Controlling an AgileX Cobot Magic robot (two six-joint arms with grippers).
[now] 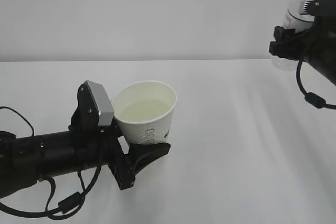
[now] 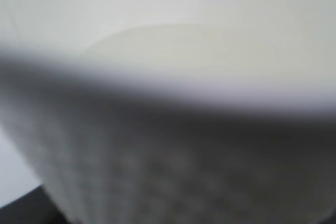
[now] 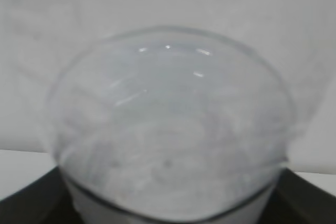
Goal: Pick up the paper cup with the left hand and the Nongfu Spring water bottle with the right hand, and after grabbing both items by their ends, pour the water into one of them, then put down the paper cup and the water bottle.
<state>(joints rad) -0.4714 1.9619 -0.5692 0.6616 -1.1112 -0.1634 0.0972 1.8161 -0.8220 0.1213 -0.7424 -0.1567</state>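
the left hand [image 1: 137, 153] reaches in low from about 8 o'clock of the exterior view, its black fingers closed around the lower body of the paper cup [image 1: 145, 111]. the cup sits just left of centre and tilts slightly toward the arm, close above the white table [image 1: 236, 129]; whether its base touches the surface cannot be told. gripping near the bottom end keeps the open mouth clear, and pale water [image 1: 142, 108] already lies inside, so the pouring looks done or nearly so. the cup is thin, matte paper, tapered, with a rolled rim and a dark logo beside small print; it would dent under a hard squeeze. in the left wrist view it fills the frame as a soft blur, its side faintly textured. the right hand [image 1: 286, 38] hangs at about 2 o'clock, well apart from the cup, its jaws clamped on the nongfu spring water bottle [image 1: 310, 3], which runs out of the top edge. the right wrist view shows clear, rounded plastic with small glints, seated between the dark fingers [image 3: 31, 192]. held high, it cannot drip onto the cup. part of the label is visible.
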